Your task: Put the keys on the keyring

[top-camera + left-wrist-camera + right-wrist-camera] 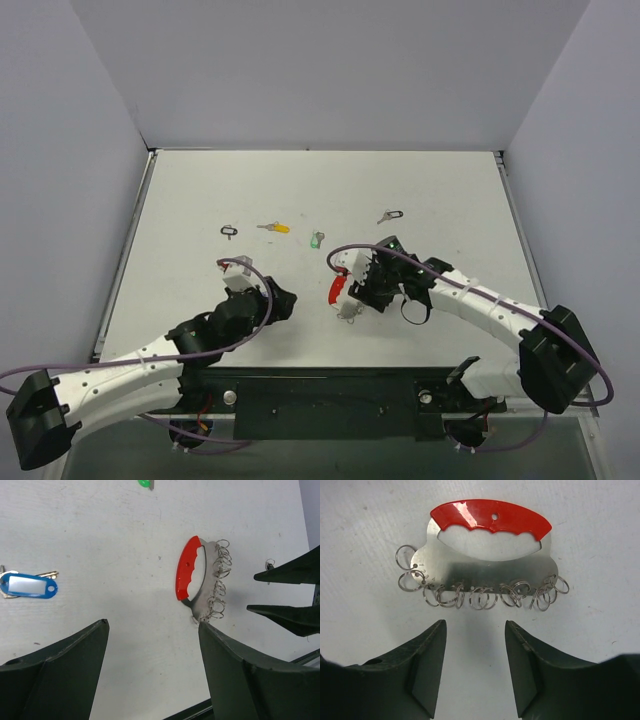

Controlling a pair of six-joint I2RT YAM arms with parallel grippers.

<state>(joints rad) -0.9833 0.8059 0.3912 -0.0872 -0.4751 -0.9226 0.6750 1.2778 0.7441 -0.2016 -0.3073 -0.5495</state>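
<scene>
Spread and empty at right gripper [475, 625], with red-handled silver metal keyring [485, 572] lying flat just beyond its tips. Spread wide too at left gripper [152, 625], keyring near one tip.

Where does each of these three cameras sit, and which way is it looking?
Top: above and behind, looking down on the table; left arm and right arm show.
Left wrist: on left arm, facing the table; own fingers show.
Right wrist: on right arm, facing down; own fingers show.
Shared: all three see the keyring.
</scene>
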